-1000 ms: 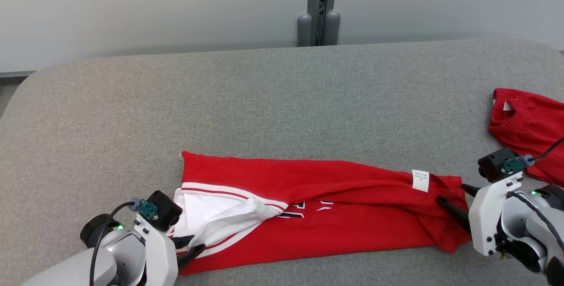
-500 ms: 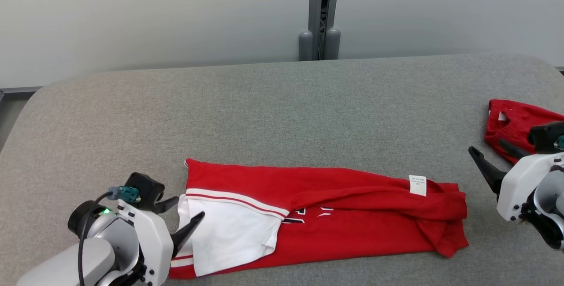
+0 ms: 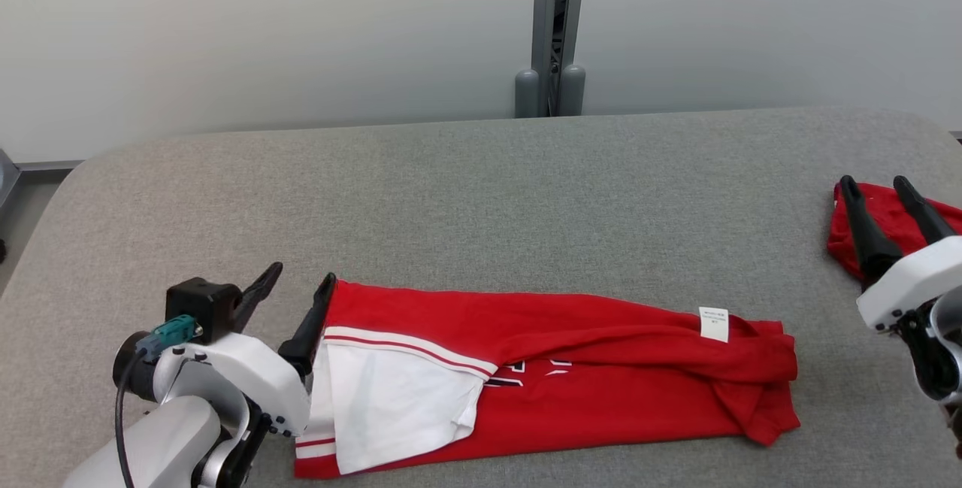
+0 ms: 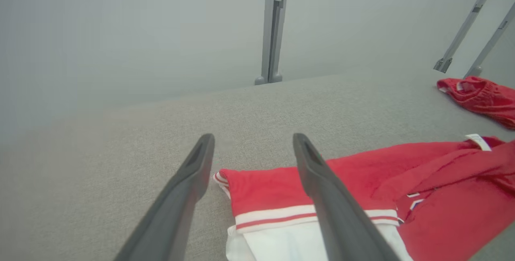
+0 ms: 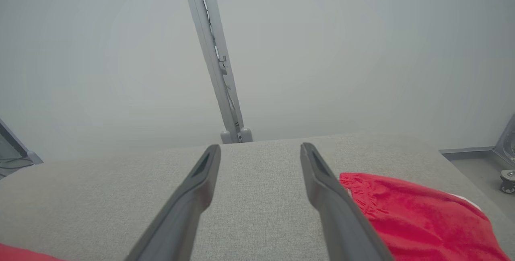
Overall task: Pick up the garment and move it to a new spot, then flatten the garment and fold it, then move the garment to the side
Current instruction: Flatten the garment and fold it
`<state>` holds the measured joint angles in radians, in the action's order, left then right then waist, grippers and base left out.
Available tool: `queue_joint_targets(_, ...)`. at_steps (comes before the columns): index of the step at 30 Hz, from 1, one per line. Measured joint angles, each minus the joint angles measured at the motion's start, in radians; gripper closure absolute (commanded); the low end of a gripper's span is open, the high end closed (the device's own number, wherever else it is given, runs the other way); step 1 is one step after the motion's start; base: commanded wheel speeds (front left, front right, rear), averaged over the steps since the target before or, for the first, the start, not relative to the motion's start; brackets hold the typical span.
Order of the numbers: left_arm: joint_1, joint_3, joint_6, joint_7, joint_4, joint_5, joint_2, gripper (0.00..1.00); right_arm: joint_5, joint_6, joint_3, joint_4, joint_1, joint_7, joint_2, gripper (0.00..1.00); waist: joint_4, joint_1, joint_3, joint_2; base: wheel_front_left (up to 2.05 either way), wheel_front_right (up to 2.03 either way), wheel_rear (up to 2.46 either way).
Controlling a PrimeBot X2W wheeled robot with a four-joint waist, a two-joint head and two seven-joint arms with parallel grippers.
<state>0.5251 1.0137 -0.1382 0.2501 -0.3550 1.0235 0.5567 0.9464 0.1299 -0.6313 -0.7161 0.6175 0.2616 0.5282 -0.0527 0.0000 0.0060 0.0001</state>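
The garment (image 3: 571, 368) is a red jersey with white trim, folded into a long band along the near side of the grey table (image 3: 466, 195); a white panel shows at its left end and a small white label (image 3: 714, 324) near its right end. It also lies in the left wrist view as the garment (image 4: 422, 196). My left gripper (image 3: 302, 283) stands open at the garment's left end, lifted clear, holding nothing; its fingers (image 4: 322, 188) frame the red corner. My right gripper (image 3: 878, 187) is open at the far right, away from the garment, empty.
A second red piece of clothing (image 3: 894, 228) lies bunched at the table's right edge, just behind my right fingers, also seen as red cloth (image 5: 418, 220). A grey post (image 3: 552, 29) stands behind the table against a pale wall. Bare grey tabletop spreads beyond the garment.
My left gripper opened, let go of the garment's left end and rose. My right gripper drew off the right end and swung out to the right. The camera tilted up a little.
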Motion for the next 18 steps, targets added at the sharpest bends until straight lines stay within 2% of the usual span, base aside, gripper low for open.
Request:
queue_joint_targets(3, -0.040, -0.107, -0.040, 0.010, 0.008, -0.040, -0.043, 0.00, -0.061, 0.000, 0.129, 0.045, -0.087, 0.000, -0.039, 0.00, 0.003, 0.0000, -0.001, -0.0001, 0.00, 0.00, 0.00)
queue_joint_targets(5, -0.079, -0.230, -0.058, 0.011, 0.046, -0.104, -0.086, 0.00, -0.100, 0.000, 0.196, 0.072, -0.139, 0.000, -0.067, 0.00, 0.005, 0.0000, -0.001, 0.0000, 0.00, 0.00, 0.00)
queue_joint_targets(8, -0.181, -0.377, -0.063, 0.012, 0.099, -0.231, -0.152, 0.00, -0.149, 0.000, 0.259, 0.100, -0.210, 0.000, -0.107, 0.00, 0.006, 0.0000, 0.000, 0.0000, 0.00, 0.00, 0.00)
queue_joint_targets(12, -0.304, -0.555, -0.032, 0.012, 0.153, -0.372, -0.256, 0.00, -0.194, 0.000, 0.315, 0.126, -0.280, 0.000, -0.151, 0.00, 0.007, 0.0000, 0.000, 0.0000, 0.00, 0.00, 0.00)
queue_joint_targets(18, -0.424, -0.754, 0.054, 0.011, 0.194, -0.563, -0.394, 0.00, -0.225, 0.000, 0.363, 0.141, -0.348, 0.000, -0.201, 0.00, 0.006, 0.0000, 0.005, 0.0000, 0.00, 0.00, 0.00)
